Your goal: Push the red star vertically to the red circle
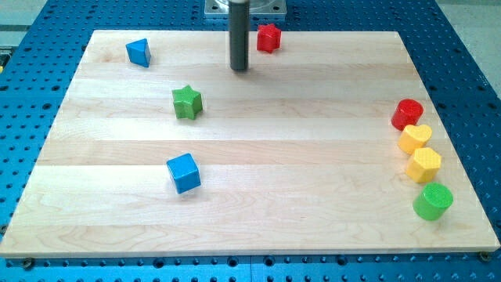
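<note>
The red star [268, 37] lies near the view's top edge of the wooden board, just right of the middle. The red circle [407, 113] is a short red cylinder at the view's right side, well below and to the right of the star. My tip [239, 69] is the lower end of the dark rod. It stands a little to the left of and below the red star, not touching it.
A yellow heart [415, 139], a yellow hexagon [424, 164] and a green cylinder [433, 201] run down the right edge below the red circle. A blue triangle [138, 52], a green star [187, 103] and a blue cube [184, 173] lie on the left half.
</note>
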Controlling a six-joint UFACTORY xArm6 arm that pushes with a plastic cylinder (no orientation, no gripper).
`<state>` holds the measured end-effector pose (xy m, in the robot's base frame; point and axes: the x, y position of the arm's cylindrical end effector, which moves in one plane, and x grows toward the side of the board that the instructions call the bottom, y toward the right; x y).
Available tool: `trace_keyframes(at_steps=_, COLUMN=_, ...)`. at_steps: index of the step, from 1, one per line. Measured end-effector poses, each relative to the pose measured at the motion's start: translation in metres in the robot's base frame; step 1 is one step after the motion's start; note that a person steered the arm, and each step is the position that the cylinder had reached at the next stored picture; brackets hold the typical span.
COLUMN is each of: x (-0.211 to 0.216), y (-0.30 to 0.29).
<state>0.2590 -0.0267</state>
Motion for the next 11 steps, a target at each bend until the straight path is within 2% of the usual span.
trace_keyframes(at_steps=1, x=-0.048, y=-0.002)
trace_keyframes(at_steps=2, x=-0.059, y=0.036)
trace_keyframes(at_steps=3, x=-0.018, y=0.087)
trace_keyframes(at_steps=4, x=0.061, y=0.153)
trace_keyframes(at_steps=5, x=0.066, y=0.147)
trace_keyframes(at_steps=6, x=0.035, y=0.091)
trace_keyframes(at_steps=7, x=0.019, y=0.130)
trace_keyframes(at_steps=9, x=0.037, y=0.234)
trace_keyframes(at_steps=11, x=0.075, y=0.248)
